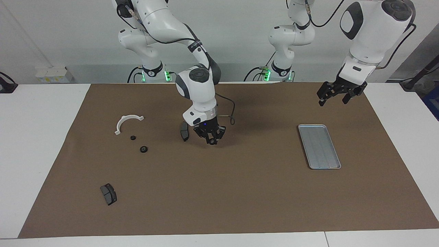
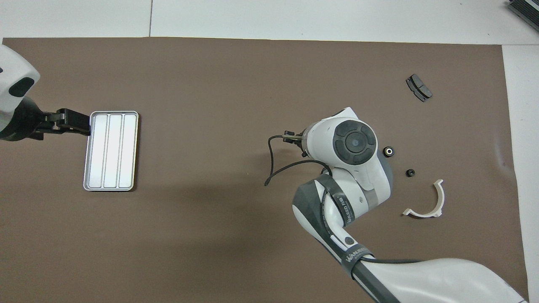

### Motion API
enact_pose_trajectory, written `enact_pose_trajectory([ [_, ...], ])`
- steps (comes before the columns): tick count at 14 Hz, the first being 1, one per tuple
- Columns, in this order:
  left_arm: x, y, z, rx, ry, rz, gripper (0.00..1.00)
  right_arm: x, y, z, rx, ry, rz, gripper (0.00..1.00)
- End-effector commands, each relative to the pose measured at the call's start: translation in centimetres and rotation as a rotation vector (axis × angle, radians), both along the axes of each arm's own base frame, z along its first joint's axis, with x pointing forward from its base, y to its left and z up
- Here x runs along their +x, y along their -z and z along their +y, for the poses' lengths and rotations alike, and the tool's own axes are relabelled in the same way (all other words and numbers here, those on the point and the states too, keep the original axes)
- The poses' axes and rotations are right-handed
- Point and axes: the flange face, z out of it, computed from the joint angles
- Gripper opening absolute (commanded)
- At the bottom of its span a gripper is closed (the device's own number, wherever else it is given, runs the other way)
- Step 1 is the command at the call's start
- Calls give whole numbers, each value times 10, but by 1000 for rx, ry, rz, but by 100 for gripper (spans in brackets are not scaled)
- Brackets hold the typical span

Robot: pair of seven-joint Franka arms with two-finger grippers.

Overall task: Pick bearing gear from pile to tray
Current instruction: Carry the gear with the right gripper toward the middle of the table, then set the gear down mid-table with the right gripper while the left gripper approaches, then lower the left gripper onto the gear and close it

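Observation:
Two small black bearing gears (image 1: 133,137) (image 1: 143,149) lie on the brown mat toward the right arm's end, next to a white arc piece (image 1: 122,120). From overhead the gears (image 2: 388,151) (image 2: 409,172) show beside my right wrist. My right gripper (image 1: 210,141) hangs just above the mat's middle, beside a dark brake pad (image 1: 184,131), with its fingertips partly apart. Whether a gear is pinched between them I cannot tell. The silver tray (image 1: 319,146) (image 2: 110,150) is empty. My left gripper (image 1: 337,94) (image 2: 80,123) waits open in the air by the tray.
A second brake pad (image 1: 108,193) (image 2: 418,87) lies farther from the robots at the right arm's end. A black cable (image 2: 273,168) loops from the right wrist. The mat (image 1: 240,192) covers most of the white table.

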Motion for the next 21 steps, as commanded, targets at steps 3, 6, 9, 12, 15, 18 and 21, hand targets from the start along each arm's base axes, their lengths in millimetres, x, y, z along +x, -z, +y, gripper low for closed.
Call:
enact_pose_trajectory([
  [3,-5,-6,-4,10,23,-53,100,-2,22,31,8,19,-9,9],
  [6,-8,-6,-29,1,46,-65,100,0,17,28,6,24,-12,100],
  [9,-7,2,-72,-21,-30,-93,100,14,-12,-7,1,54,-35,100],
  [12,-3,28,-143,-59,-83,-127,100,22,-44,-71,-21,43,-63,100],
  [15,4,72,-217,-100,-98,-159,100,19,-59,-141,-67,7,-68,100],
  [18,3,102,-266,-116,-34,-176,100,18,-57,-209,-129,-57,-26,100],
  [21,0,180,-337,-15,53,-151,100,27,-47,-274,-164,-134,7,100],
])
